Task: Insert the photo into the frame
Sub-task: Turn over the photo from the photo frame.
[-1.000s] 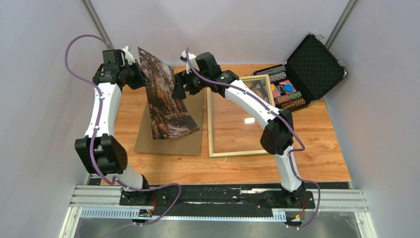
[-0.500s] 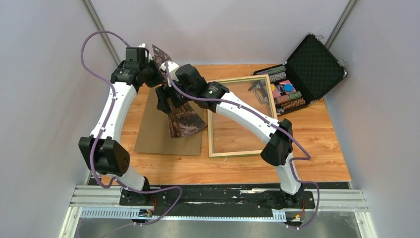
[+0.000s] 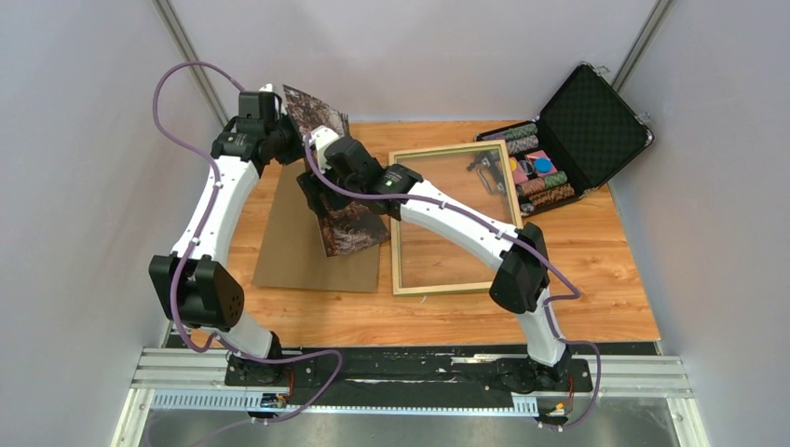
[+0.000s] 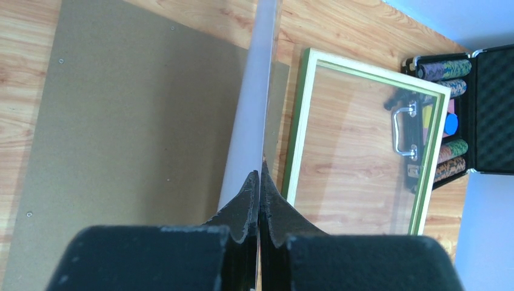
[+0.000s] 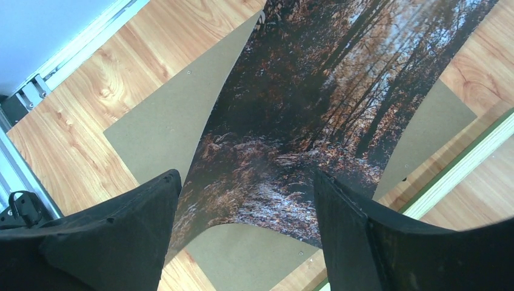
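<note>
Frame (image 3: pixel 438 288): flat on the table, just right of the brown backing board (image 3: pixel 298 251).
Photo (image 3: pixel 354 231): held up steeply over the backing board, bowed, not in the frame; its low corner could snag the frame's left rail and crease.
Right gripper (image 5: pixel 245 176): jaws wide, astride the photo's lower part, gripping nothing; closing on the bow could kink it.
Left gripper (image 4: pixel 259 182): pinched tight on the photo's top edge, the only hold; a slip drops it.

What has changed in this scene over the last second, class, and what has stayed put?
The left gripper, shut on the photo throughout, carried it rightward, turning it more edge-on to the top camera. The right gripper, open, turned and drew back from beside the photo to straddle its edge. The frame, backing board and chip case did not move.
</note>
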### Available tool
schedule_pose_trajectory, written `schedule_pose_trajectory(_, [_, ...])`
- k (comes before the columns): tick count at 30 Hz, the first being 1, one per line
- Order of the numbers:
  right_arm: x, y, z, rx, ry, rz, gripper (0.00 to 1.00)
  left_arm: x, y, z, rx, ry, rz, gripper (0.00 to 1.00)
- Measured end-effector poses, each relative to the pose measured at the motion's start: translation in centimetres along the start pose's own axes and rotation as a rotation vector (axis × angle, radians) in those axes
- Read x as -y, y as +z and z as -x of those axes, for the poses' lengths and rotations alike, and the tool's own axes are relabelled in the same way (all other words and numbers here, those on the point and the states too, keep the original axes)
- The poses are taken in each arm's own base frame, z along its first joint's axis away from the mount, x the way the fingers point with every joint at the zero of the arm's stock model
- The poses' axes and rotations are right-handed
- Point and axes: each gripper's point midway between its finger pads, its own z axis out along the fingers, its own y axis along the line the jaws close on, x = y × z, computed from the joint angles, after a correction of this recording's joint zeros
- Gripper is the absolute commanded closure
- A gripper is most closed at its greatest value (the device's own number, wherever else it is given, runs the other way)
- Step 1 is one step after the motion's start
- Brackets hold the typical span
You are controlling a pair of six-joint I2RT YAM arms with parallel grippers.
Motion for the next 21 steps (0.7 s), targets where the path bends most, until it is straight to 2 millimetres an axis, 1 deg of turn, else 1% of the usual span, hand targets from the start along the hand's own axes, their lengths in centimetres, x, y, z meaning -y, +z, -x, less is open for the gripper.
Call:
schedule_pose_trajectory(5, [-0.2,0.0,0.1,0.007,-0.011,-0.01,0.24,-0.1,-0.3,0.0,0.014,-0.011,0.005,1.0])
schedule_pose_trajectory(8, [-0.4,0.0,0.2,0.012,-0.016,-0.012,0.24,0.0,-0.6,-0.4,0.023,-0.02,0.008,1.0])
schedule_pose_trajectory(11, [-1.0,0.0,0.2,0.014,-0.021,-0.004,0.24,0.5,-1.0,-0.8,0.03,-0.02,0.01,1.0])
schedule_pose_trajectory(15, [-1.9,0.0,0.1,0.017,-0.03,0.007,0.25,1.0,-1.2,-0.8,0.039,-0.02,0.004,1.0])
schedule_pose_trajectory(21, [-3.0,-0.1,-0.2,0.015,-0.041,0.017,0.28,0.4,-1.0,-1.1,0.045,-0.021,0.023,1.0])
